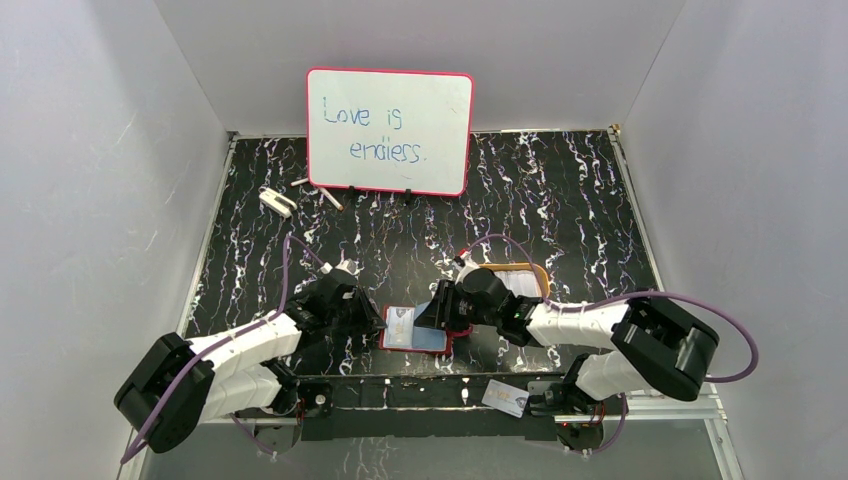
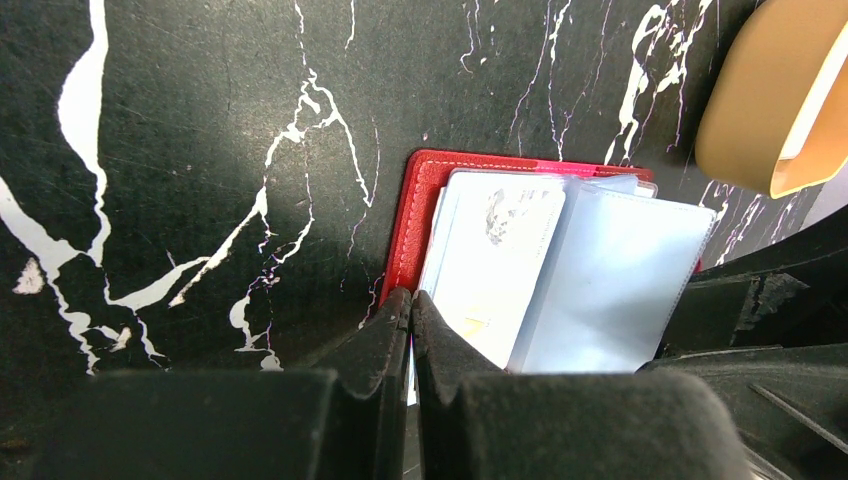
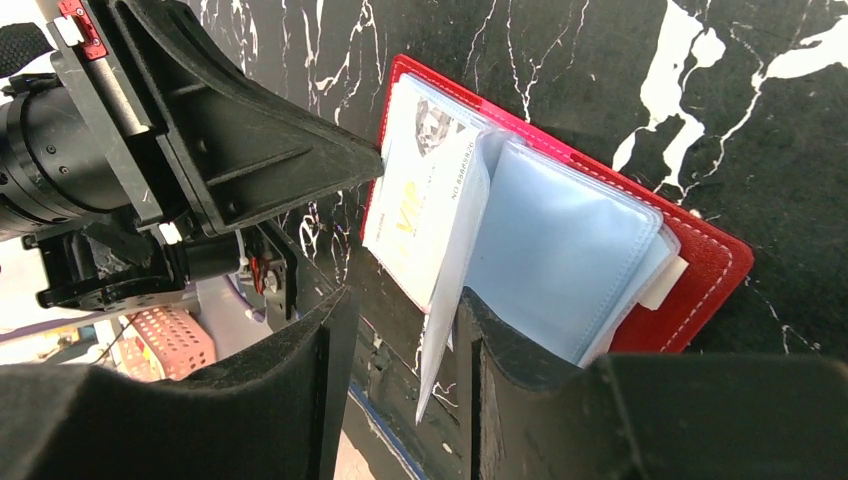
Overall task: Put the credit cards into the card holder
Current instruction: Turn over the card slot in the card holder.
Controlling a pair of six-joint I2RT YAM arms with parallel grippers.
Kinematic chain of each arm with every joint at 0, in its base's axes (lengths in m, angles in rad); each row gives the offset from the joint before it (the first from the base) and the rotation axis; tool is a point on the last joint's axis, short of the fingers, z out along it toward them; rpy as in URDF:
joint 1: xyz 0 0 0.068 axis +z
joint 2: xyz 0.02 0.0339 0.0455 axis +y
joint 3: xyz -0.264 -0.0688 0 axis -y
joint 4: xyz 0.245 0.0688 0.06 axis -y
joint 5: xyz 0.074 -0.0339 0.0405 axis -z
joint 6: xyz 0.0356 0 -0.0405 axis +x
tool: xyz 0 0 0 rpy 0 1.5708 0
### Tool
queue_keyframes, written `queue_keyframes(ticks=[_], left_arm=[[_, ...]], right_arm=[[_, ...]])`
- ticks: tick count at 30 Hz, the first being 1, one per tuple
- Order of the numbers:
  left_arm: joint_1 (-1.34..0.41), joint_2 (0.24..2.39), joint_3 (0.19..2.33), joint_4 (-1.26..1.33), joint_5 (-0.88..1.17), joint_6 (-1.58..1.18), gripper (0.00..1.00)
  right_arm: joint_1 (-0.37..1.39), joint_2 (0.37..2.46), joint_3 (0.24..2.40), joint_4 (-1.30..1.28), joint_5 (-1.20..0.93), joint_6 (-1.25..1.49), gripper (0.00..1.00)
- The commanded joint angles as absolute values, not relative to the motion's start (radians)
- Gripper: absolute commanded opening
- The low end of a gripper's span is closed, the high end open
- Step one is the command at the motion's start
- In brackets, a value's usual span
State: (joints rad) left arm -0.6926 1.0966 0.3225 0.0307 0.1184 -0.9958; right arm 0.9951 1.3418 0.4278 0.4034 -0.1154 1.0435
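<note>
The card holder (image 1: 412, 331) lies open on the black marbled table, dark red with pale blue sleeves, between both grippers. My left gripper (image 2: 410, 300) is shut on its left edge (image 2: 415, 215). A whitish card (image 2: 495, 250) with print lies at the left sleeves; it also shows in the right wrist view (image 3: 420, 210). My right gripper (image 3: 400, 355) is part open over the holder's right half, and a clear sleeve flap (image 3: 452, 290) stands up between its fingers. The blue sleeves (image 3: 560, 250) lie flat on the right half. Another card (image 1: 505, 398) lies on the near rail.
An orange-rimmed shallow tray (image 1: 541, 272) holding pale cards sits just behind the right gripper; its rim shows in the left wrist view (image 2: 760, 110). A pink-framed whiteboard (image 1: 390, 130) stands at the back. A small white object (image 1: 275, 201) lies at the back left.
</note>
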Motion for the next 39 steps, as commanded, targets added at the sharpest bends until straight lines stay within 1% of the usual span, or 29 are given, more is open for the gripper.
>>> queue_keyframes(ticks=[1, 9, 12, 16, 21, 23, 27, 31, 35, 37, 39], left_arm=[[-0.705, 1.096, 0.31, -0.027, 0.147, -0.989, 0.02], [-0.705, 1.021, 0.372, -0.129, 0.086, -0.96, 0.02], [-0.705, 0.976, 0.392, -0.163, 0.061, -0.954, 0.03], [-0.705, 0.924, 0.412, -0.184, 0.037, -0.944, 0.06], [-0.706, 0.898, 0.43, -0.189, 0.034, -0.937, 0.14], [-0.705, 0.896, 0.437, -0.2, 0.025, -0.938, 0.16], [-0.706, 0.885, 0.474, -0.287, -0.06, -0.954, 0.14], [-0.705, 0.791, 0.479, -0.356, -0.137, -0.97, 0.13], [-0.704, 0.72, 0.488, -0.386, -0.175, -0.968, 0.13], [-0.704, 0.715, 0.5, -0.398, -0.183, -0.961, 0.13], [-0.704, 0.725, 0.516, -0.407, -0.185, -0.951, 0.13]], right_arm=[[0.994, 1.361, 0.447, 0.473, -0.128, 1.043, 0.47], [0.994, 1.385, 0.464, 0.483, -0.142, 1.029, 0.44], [0.994, 1.392, 0.507, 0.452, -0.158, 0.99, 0.47], [0.993, 1.387, 0.534, 0.431, -0.173, 0.966, 0.48], [0.994, 1.407, 0.552, 0.461, -0.217, 0.953, 0.47], [0.995, 1.435, 0.568, 0.472, -0.244, 0.948, 0.46], [0.995, 1.507, 0.599, 0.482, -0.283, 0.947, 0.43], [0.997, 1.569, 0.641, 0.47, -0.309, 0.938, 0.38], [1.0, 1.623, 0.699, 0.412, -0.321, 0.915, 0.35], [1.001, 1.636, 0.712, 0.396, -0.325, 0.9, 0.35], [1.003, 1.647, 0.732, 0.362, -0.323, 0.884, 0.4]])
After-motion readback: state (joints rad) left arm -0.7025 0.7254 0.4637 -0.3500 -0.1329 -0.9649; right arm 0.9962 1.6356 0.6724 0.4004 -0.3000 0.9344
